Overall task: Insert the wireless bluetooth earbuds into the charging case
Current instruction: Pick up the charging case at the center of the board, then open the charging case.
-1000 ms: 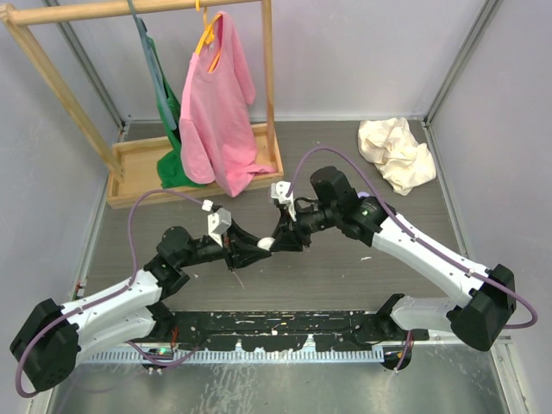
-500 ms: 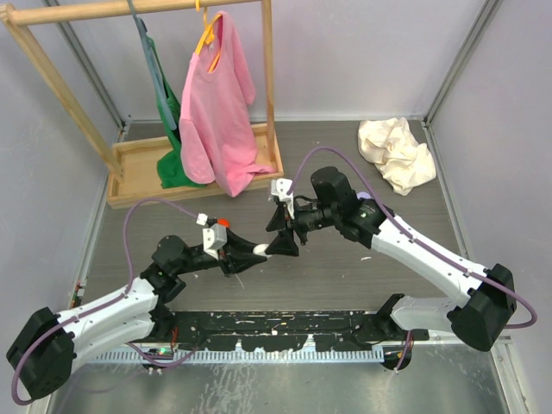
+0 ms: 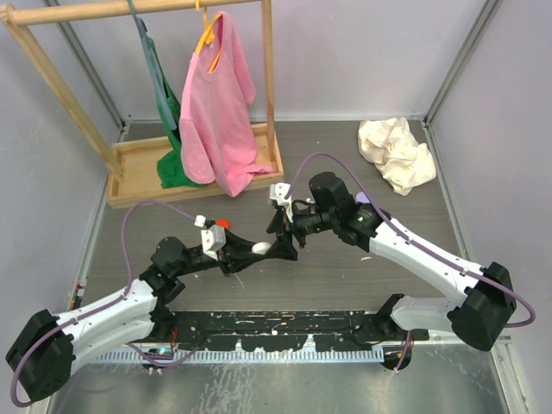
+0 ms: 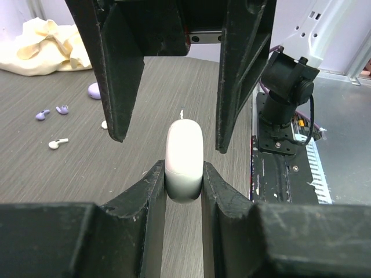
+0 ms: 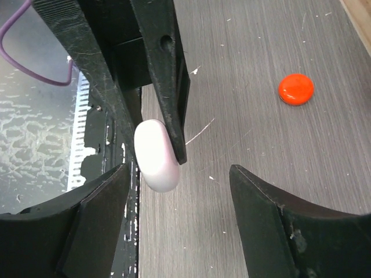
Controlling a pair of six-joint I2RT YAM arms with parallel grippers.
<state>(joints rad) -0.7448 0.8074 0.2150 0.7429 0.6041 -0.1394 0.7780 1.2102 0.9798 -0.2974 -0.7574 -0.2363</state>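
From above, my left gripper [image 3: 256, 248] is clamped on the white case [image 3: 260, 247] over the middle of the table [image 3: 345, 276]. My right gripper [image 3: 283, 243] sits just to its right, spread wide and holding nothing. A red case [image 3: 221, 222] lies just beyond my left wrist. A cream cloth [image 3: 397, 151] sits far right, and a wooden rack [image 3: 129, 164] with a pink shirt [image 3: 216, 112] stands far left.

At my left wrist, my fingers [image 4: 145, 197] pinch the white case upright on its edge. The right gripper's fingers hang on either side of it without touching. Two lilac earbuds [image 4: 42, 114], a white earbud [image 4: 58, 143] and a lilac case [image 4: 94, 90] lie loose on the table's right part, short of the cloth.

At my right wrist, my fingers [image 5: 95, 226] stand well apart. The white case is ahead of them, gripped by the left fingers, with the red case farther off.
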